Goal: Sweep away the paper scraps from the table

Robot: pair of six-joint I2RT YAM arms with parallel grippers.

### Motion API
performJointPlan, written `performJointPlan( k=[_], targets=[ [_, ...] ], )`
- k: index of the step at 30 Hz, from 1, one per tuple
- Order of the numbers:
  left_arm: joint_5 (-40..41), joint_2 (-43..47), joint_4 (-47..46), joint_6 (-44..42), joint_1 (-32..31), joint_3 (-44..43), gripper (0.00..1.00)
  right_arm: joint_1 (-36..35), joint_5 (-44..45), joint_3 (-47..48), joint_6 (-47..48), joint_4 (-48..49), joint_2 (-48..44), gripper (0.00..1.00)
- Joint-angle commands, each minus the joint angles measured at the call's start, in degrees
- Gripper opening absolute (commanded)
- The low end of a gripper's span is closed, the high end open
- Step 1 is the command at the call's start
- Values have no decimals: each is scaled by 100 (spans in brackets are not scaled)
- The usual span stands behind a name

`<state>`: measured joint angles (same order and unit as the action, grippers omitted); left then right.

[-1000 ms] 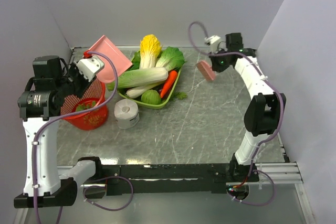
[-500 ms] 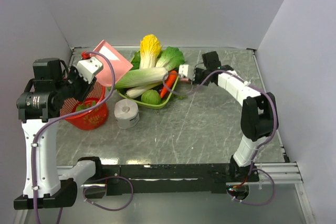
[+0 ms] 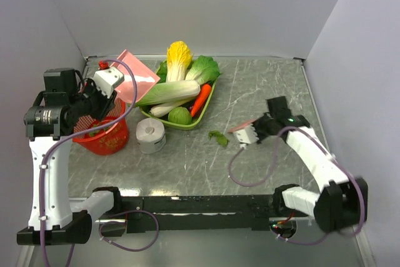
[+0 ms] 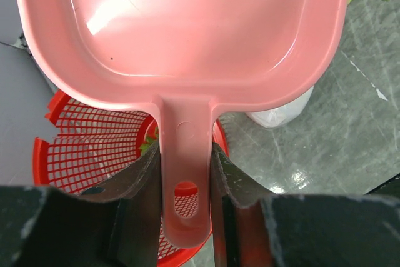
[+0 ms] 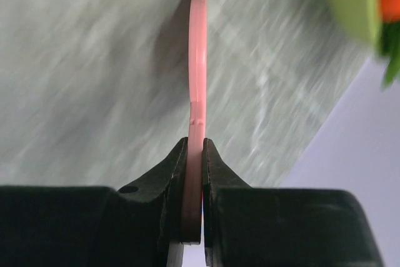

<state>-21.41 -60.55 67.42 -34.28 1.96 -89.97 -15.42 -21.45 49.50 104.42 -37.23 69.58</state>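
A green paper scrap (image 3: 219, 137) lies on the marble table in front of the vegetable tray. My right gripper (image 3: 244, 130) sits just right of the scrap, low over the table. It is shut on a flat pink brush (image 5: 198, 60), seen edge-on between the fingers in the blurred right wrist view. My left gripper (image 3: 114, 94) is shut on the handle of a pink dustpan (image 4: 187, 29). The dustpan (image 3: 134, 78) is held tilted in the air above a red mesh basket (image 3: 103, 137), and green bits show inside the basket (image 4: 81, 154).
A green tray (image 3: 201, 117) at the back centre holds cabbages, a carrot and other vegetables. A white paper roll (image 3: 150, 134) stands beside the basket. Grey walls close in the left, back and right sides.
My right arm swung from the back by the tray out to the front right, still holding the brush. The green scrap now lies farther forward from the tray. The left arm barely moved.
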Motion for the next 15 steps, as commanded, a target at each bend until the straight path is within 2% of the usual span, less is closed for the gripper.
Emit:
performJointPlan(
  k=[1,3,5,6,7,8,10,11,15],
  targets=[
    [-302,9,-176,150,-37,173,1,794,-656,-98,1601,-1260,-972,0],
    [-373,-35,-185,202,-81,270,1,812,-833,182,1092,-1120,-956,0],
    [-434,-79,-168,264,-160,322,1,681,-1210,280,12,-753,-973,0],
    [-452,-140,-141,273,-160,340,1,541,-1238,245,-418,-402,-1034,0],
    [-443,-176,-106,256,-160,349,1,401,-1212,193,-1240,167,-1052,0],
    [-426,-211,-19,229,-395,375,1,86,-1125,131,-1588,407,-1052,0],
    [-259,-290,78,133,-590,419,1,-188,-1046,52,-2212,768,-956,0],
    [-189,-316,174,37,-652,463,1,-503,-871,8,-2355,944,-868,0],
    [5,-361,368,-228,-898,498,1,-988,-720,-335,-2778,1972,-613,0]
  ],
)
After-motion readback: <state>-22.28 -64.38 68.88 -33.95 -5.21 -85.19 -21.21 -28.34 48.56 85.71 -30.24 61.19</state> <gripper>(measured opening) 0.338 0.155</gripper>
